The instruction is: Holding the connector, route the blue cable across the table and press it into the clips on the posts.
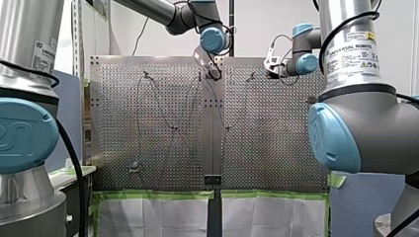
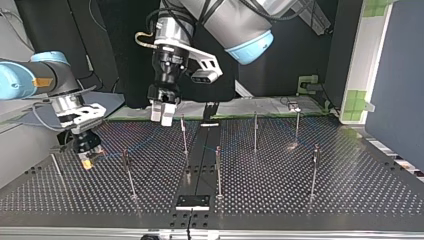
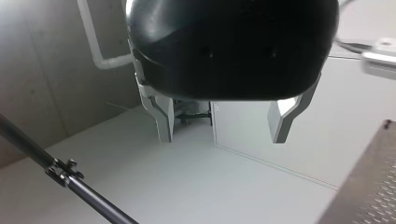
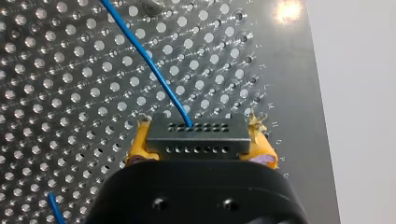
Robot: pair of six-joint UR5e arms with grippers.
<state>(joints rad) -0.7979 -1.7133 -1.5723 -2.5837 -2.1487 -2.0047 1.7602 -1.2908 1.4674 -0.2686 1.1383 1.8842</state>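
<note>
My right gripper [image 4: 201, 142] has its yellow pads [image 4: 140, 140] shut on a grey connector [image 4: 196, 133] with rows of small holes. The blue cable [image 4: 149, 60] leaves the connector and runs ahead over the perforated plate. In the top view this gripper [image 2: 89, 159] hangs low over the plate at the left, and the cable [image 2: 136, 145] trails faintly toward the posts. My left gripper [image 2: 162, 114] hovers above the plate's far edge near a post [image 2: 184, 132]. Its fingers [image 3: 163, 121] stand open with nothing between them.
Several thin posts with clips stand across the plate [image 2: 310, 200], such as the ones at the middle [image 2: 218, 167] and at the right [image 2: 315, 167]. One post with a clip [image 3: 60, 170] passes beside my left gripper. A black bar [image 2: 192, 201] sits at the near edge.
</note>
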